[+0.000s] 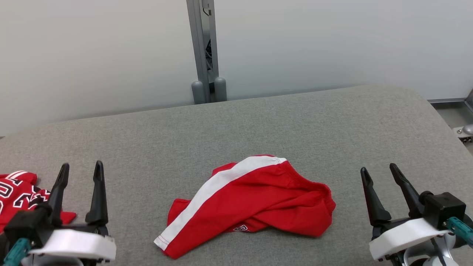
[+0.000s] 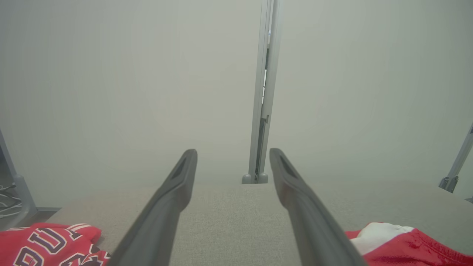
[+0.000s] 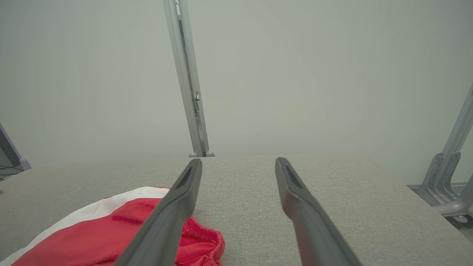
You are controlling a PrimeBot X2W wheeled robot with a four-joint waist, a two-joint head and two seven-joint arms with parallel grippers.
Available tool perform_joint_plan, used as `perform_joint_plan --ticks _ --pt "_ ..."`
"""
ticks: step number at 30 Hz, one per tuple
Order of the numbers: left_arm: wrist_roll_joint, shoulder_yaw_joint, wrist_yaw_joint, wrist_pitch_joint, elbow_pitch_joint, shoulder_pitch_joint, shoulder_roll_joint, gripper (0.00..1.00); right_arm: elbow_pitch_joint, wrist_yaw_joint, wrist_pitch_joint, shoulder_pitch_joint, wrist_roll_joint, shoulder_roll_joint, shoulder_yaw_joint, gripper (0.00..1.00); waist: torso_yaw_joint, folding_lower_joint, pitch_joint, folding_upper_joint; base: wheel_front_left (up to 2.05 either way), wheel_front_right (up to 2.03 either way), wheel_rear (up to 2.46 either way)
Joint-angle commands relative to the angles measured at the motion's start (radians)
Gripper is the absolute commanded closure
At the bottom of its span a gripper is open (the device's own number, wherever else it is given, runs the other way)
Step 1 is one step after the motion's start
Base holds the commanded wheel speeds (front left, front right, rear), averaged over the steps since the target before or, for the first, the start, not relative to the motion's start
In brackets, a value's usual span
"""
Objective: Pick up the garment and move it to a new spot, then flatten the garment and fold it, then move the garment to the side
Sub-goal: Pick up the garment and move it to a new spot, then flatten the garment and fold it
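The left arm is moving and the right one is almost still, nothing grabbed. The left gripper (image 1: 82, 165) has its jaws spread wide, with grey padded table (image 1: 258, 122) and a bit of red cloth showing between the fingers. Same for the right gripper (image 1: 378, 168): jaws wide apart, pinching nothing.

The garment is a pair of red shorts (image 1: 255, 199) with a white side stripe. It's lying crumpled on the table between the two grippers, not touching either. From the left wrist a bit of it peeks in past the right-hand finger. From the right wrist it sits left of the jaws, partly behind the left-hand finger.

There's also a red jersey (image 1: 18, 192) with dark-and-white lettering mostly outside the left gripper's outer finger. Straight ahead of both sets of jaws, past the table's far edge, a grey metal post (image 1: 203, 55) stands against a pale wall.
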Motion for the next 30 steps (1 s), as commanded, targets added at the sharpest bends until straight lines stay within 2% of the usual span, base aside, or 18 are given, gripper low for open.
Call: perform_joint_plan --ticks 1,8,15,30 --pt "0.012 0.010 -0.018 -0.004 -0.003 0.020 0.001 0.00 0.003 0.000 0.002 0.007 0.006 -0.008 -0.004 0.00 -0.001 0.0000 -0.003 0.0000 0.00 0.00 0.00" --pt "0.017 0.071 -0.068 -0.004 0.019 0.105 -0.034 0.00 0.007 0.000 0.000 0.030 0.005 -0.007 -0.005 0.00 0.004 0.0000 -0.016 0.0000 0.00 0.00 0.00" --pt "0.054 0.088 -0.111 -0.004 0.066 0.136 -0.052 0.00 0.009 0.000 0.007 0.045 0.006 -0.005 0.014 0.00 0.009 0.0000 -0.027 0.0000 0.00 0.00 0.00" --pt "0.074 0.075 -0.117 -0.002 0.105 0.112 -0.081 0.00 0.005 0.000 0.012 0.037 0.005 -0.006 0.019 0.00 0.014 0.0000 -0.030 0.0000 0.00 0.00 0.00"
